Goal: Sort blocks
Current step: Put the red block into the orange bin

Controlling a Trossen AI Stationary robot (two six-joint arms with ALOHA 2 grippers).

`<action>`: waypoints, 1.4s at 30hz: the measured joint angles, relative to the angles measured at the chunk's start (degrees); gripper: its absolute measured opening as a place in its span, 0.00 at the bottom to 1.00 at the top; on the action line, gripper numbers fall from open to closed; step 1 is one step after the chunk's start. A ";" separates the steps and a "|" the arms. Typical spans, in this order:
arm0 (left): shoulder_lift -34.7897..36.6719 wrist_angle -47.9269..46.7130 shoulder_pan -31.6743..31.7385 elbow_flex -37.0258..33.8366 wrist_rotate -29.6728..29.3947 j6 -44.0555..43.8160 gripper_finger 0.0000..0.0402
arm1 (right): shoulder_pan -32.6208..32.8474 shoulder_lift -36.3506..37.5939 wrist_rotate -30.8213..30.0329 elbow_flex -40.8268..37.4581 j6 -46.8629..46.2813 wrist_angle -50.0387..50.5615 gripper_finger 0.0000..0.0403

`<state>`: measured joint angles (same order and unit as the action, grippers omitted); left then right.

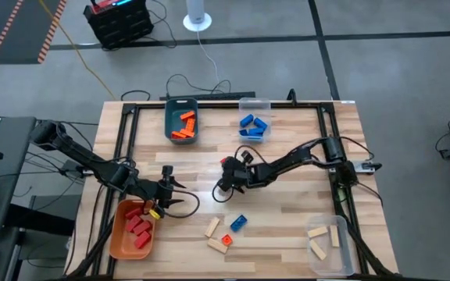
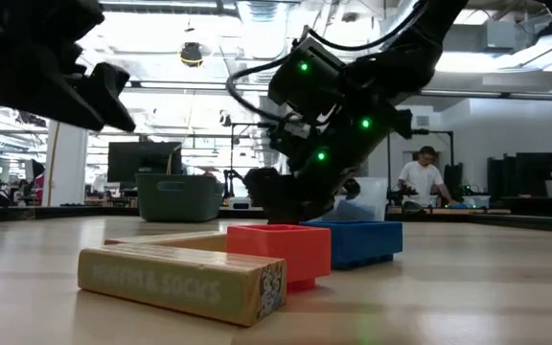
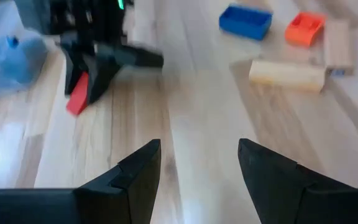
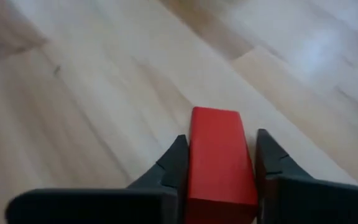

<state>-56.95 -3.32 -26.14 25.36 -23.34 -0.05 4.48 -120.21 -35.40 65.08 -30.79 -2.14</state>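
Right gripper [image 1: 223,190] clamps a small red rectangular block near the table's middle; left gripper [image 1: 175,197] is spread apart.

In the high view, the left gripper hovers beside the orange plastic bin [image 1: 116,238] holding red blocks [image 1: 137,224]. The low view shows a pale wooden block [image 2: 182,279], a red block and a blue plastic block [image 2: 364,241] lying close together. In the left wrist view, its dark fingers [image 3: 129,174] stand open over bare wood. In the right wrist view, the red block [image 4: 219,155] sits between both fingers.

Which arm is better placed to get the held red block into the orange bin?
The left. The right gripper is already shut on the red block at mid-table. The left gripper is open and empty, and it hovers beside the orange bin, so a hand-over looks possible.
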 joint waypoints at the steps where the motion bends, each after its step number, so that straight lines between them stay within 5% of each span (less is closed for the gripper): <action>1: 0.00 -1.07 0.34 0.18 0.01 -0.32 0.52 | -0.44 0.96 2.10 -0.02 1.28 1.32 0.21; 6: 0.03 -2.35 2.85 0.79 -0.95 2.45 0.52 | -3.47 7.06 13.76 -0.26 7.47 9.09 0.21; 13: -0.06 -0.46 4.90 0.42 -3.12 17.26 0.52 | -7.02 18.68 30.16 -0.22 10.28 13.02 0.21; 17: -0.07 5.76 5.28 0.42 -3.16 27.44 0.52 | -9.06 22.91 42.84 -0.21 8.74 10.94 0.21; 23: -0.04 16.80 5.28 0.42 -3.02 40.81 0.52 | -6.87 21.40 53.41 0.44 7.22 1.98 0.22; 30: -0.04 19.41 5.32 0.42 2.34 42.31 0.52 | -3.65 16.74 56.51 6.56 8.08 -5.19 0.22; 42: -0.02 21.03 5.26 0.40 2.72 43.09 0.52 | -3.00 7.44 61.58 20.09 8.60 -3.16 0.22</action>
<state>-56.97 17.71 -20.88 25.76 -20.62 43.04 1.48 -112.77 26.19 85.16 -22.20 -5.31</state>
